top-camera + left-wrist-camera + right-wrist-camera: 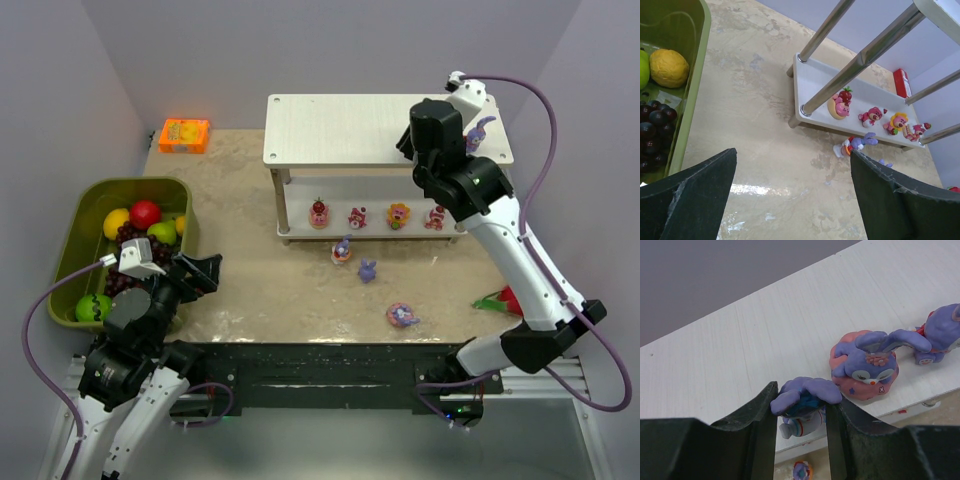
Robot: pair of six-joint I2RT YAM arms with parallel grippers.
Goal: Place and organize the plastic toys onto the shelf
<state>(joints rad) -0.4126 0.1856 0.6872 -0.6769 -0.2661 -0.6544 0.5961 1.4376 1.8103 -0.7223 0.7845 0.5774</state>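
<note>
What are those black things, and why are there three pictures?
They are two robot arms bolted to a table. One picture looks down from above; the other two come from cameras on each arm's wrist. The right fingers pinch a purple bunny at the top of the white shelf, near two more bunnies. The left fingers are wide open, holding nothing, beside a green bin of fruit. Four small pink toys stand on the lower board, and three bunnies wait on the table.

shelf [340,130] top pale wood-grain; bunny [805,390] purple-blue; donut base [840,352] pink; bin [75,250] olive; box [185,135] at table [260,290] far-left corner orange, maybe patterned.
</note>
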